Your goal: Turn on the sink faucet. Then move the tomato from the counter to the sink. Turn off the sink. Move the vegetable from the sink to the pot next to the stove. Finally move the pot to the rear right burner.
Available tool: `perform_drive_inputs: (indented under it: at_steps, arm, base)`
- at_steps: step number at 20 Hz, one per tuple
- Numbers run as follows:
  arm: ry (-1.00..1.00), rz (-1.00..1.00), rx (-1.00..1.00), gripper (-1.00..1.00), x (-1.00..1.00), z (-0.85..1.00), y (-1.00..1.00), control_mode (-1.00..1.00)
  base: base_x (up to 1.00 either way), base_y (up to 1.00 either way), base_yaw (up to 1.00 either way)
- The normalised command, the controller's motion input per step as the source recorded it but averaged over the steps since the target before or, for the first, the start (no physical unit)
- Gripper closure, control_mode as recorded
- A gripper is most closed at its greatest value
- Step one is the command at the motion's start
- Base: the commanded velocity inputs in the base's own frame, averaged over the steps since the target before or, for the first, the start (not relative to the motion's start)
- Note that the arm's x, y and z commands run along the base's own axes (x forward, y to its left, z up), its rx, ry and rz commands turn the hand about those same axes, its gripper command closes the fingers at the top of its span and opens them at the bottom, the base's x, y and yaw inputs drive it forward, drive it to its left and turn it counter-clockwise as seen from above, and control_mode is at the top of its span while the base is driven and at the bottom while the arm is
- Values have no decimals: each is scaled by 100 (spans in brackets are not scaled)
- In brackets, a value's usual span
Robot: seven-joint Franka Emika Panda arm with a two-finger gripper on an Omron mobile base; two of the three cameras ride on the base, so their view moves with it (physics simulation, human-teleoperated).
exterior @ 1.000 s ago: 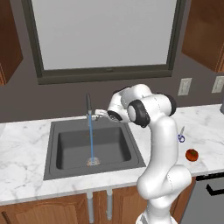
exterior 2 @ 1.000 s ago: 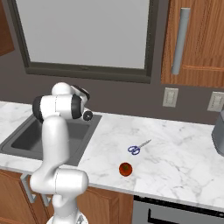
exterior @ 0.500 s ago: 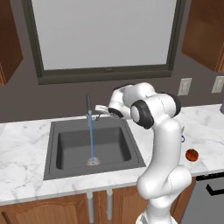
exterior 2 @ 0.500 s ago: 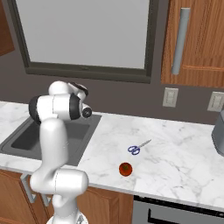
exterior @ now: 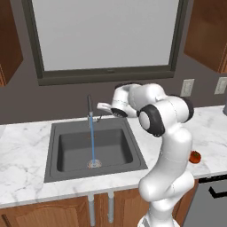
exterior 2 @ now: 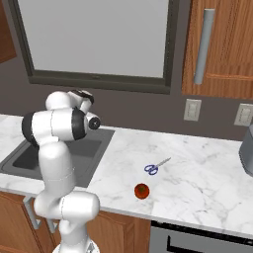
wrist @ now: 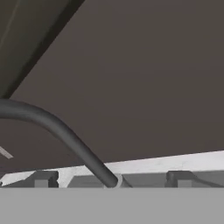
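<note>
Water runs in a thin blue stream (exterior: 92, 142) from the dark faucet (exterior: 90, 107) into the grey sink (exterior: 71, 150). My gripper (exterior: 103, 107) hovers just right of the faucet, behind the sink. In the hand view the fingertips (wrist: 43, 178) stand wide apart, open, with the faucet's curved neck (wrist: 61, 129) rising between them untouched. The red tomato (exterior: 194, 156) lies on the marble counter to the right of my arm, near the front edge. It shows again as the tomato (exterior 2: 142, 190) in the right base view. Whether the grey object (exterior 2: 247, 148) at the right edge is the pot, I cannot tell.
Blue-handled scissors (exterior 2: 155, 167) lie on the counter just behind the tomato. A dark wall and a window frame (exterior: 106, 73) stand close behind the faucet. Wall outlets (exterior 2: 191, 109) sit above the counter. An appliance front (exterior 2: 197, 239) lies under the counter's right part.
My hand has risen a little beside the faucet and drawn slightly away from it. Water runs in all frames. The tomato and scissors have not moved.
</note>
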Motion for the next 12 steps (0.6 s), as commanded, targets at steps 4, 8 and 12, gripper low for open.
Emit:
perform_drive_inputs:
  at_steps: [4, 8, 12]
  arm:
    - [1, 0, 0, -100, -47, 50, -5, -100]
    - [7, -3, -2, -100, -52, 53, -9, -100]
    - [17, -6, -4, -100, -56, 49, -16, -100]
  base:
    - [0, 0, 0]
    - [0, 0, 0]
    - [0, 0, 0]
